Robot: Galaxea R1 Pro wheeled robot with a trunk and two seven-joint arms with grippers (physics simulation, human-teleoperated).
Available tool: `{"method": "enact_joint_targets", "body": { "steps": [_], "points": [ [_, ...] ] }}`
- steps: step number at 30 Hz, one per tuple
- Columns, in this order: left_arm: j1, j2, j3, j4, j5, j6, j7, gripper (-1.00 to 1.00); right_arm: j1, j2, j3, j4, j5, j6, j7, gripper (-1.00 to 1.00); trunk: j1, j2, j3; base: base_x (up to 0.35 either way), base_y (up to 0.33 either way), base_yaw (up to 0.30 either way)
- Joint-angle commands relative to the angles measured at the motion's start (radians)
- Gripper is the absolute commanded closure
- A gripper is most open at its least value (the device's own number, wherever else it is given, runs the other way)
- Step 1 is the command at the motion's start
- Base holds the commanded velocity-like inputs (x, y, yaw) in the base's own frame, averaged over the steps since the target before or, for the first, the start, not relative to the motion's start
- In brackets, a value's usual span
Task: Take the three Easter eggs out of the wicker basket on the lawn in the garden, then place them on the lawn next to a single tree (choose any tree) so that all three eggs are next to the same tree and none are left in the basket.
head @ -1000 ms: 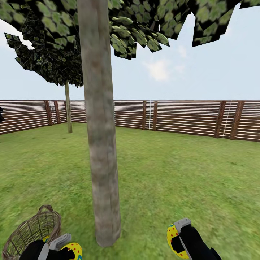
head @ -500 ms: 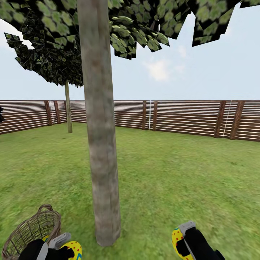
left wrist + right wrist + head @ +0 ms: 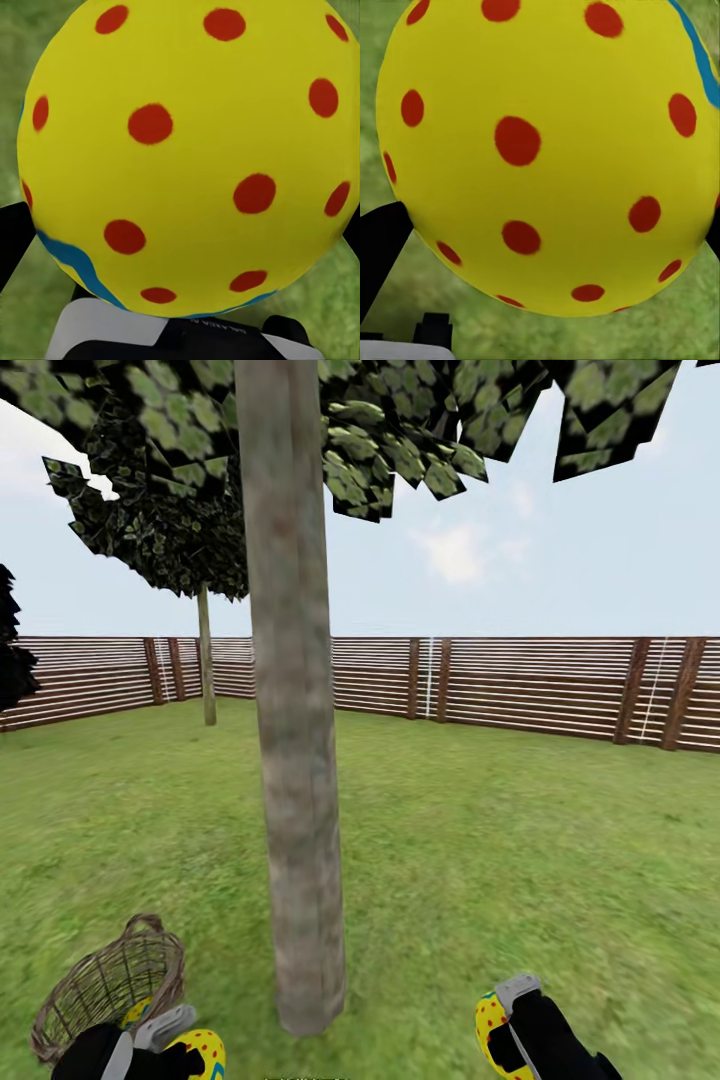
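My left gripper (image 3: 170,1045) clutches one Easter egg (image 3: 203,1052) beside the wicker basket (image 3: 105,985). My right gripper (image 3: 505,1025) grips another egg (image 3: 487,1025), right of the tree (image 3: 298,780), above the lawn (image 3: 500,860).

1. A yellow egg (image 3: 187,150) with red dots sits close to the camera.
2. A blue band curves along its edge at about 7 o'clock.
3. Dark fingers (image 3: 13,240) of the left gripper (image 3: 184,247) flank it at 8 and 4 o'clock.
4. Blurred green grass (image 3: 334,289) lies behind.
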Motion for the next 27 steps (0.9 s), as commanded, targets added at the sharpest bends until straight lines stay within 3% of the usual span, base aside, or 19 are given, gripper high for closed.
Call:
{"method": "enact_joint_targets", "body": {
  "steps": [1,6,27],
  "points": [
    [-0.001,-0.001,0.002,0.000,0.000,0.004,-0.003,1.00,-0.001,-0.001,0.003,-0.001,0.009,0.005,0.006,1.00,0.004,-0.008,-0.005,0.000,0.000,0.289],
    [-0.001,-0.002,0.001,0.000,-0.002,0.004,-0.003,1.00,-0.001,-0.001,0.003,-0.001,0.008,0.002,0.006,1.00,0.023,-0.043,-0.020,0.000,0.000,0.213],
    [-0.001,-0.001,0.001,0.000,0.001,0.004,-0.006,1.00,-0.001,-0.001,0.003,-0.001,0.008,0.002,0.011,1.00,0.104,-0.190,-0.086,0.000,0.000,0.003]
  ]
}}
